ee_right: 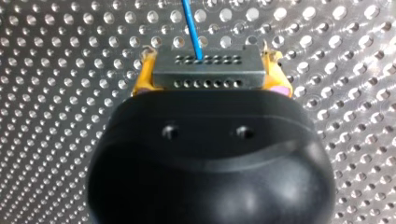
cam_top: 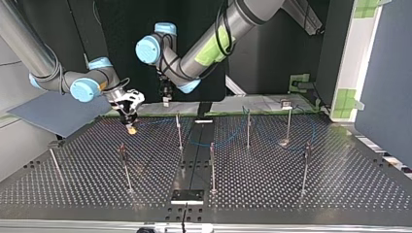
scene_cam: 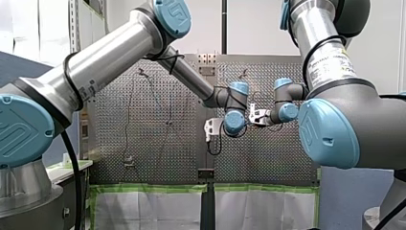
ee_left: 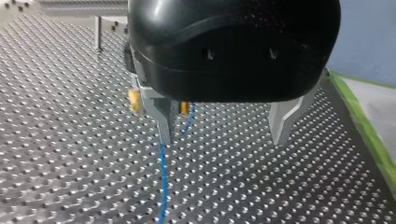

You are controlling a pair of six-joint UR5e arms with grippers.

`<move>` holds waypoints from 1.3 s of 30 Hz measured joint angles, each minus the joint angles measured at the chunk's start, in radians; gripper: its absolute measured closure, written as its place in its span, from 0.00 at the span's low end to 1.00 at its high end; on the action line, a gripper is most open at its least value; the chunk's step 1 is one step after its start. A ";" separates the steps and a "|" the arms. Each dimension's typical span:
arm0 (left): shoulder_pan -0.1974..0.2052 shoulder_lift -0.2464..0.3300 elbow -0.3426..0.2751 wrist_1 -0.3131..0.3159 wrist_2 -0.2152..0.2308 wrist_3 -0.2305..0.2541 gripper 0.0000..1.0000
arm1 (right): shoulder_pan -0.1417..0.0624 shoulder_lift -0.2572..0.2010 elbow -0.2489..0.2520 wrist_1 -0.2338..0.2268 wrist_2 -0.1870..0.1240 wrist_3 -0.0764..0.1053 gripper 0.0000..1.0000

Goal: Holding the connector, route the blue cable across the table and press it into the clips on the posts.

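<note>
My right gripper (ee_right: 209,70) is shut on the grey connector (ee_right: 205,80), its yellow pads (ee_right: 144,74) on either side. The blue cable (ee_right: 192,25) leaves the connector and runs ahead over the perforated table. In the top view that gripper (cam_top: 130,124) holds the connector just above the table at the back left, and the cable (cam_top: 228,138) trails loosely to the right between the posts. My left gripper (ee_left: 222,140) hovers open with nothing between its metal fingers (ee_left: 164,122). Just behind them are my right gripper's yellow pads (ee_left: 135,100) and the cable (ee_left: 163,182).
Several thin posts stand on the table, among them one (cam_top: 179,131) near the connector, one (cam_top: 248,128) further right and one (cam_top: 212,167) nearer the front. A green-taped edge (ee_left: 364,126) runs beside my left gripper. A grey board (cam_top: 53,114) lies at the top view's left.
</note>
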State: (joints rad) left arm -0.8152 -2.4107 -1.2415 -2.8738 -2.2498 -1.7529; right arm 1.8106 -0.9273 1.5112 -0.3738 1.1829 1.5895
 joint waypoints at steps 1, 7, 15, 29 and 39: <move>0.001 -0.007 0.007 -0.007 -0.001 -0.001 0.00 | 0.000 0.000 0.000 0.000 0.000 0.000 1.00; 0.008 -0.050 0.053 -0.021 -0.005 -0.006 0.00 | 0.000 0.000 0.000 0.000 0.000 0.000 1.00; 0.005 -0.063 0.118 0.018 -0.021 -0.017 0.00 | 0.000 0.000 0.000 -0.001 0.000 0.001 1.00; 0.008 -0.130 0.237 0.024 -0.061 -0.034 0.00 | 0.000 0.000 0.000 -0.001 0.000 0.001 1.00; 0.023 -0.154 0.339 0.039 -0.074 -0.039 0.00 | 0.000 0.000 0.000 -0.001 0.000 0.002 1.00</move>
State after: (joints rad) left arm -0.7918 -2.5645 -0.9025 -2.8346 -2.3237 -1.7917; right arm 1.8109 -0.9273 1.5109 -0.3750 1.1826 1.5918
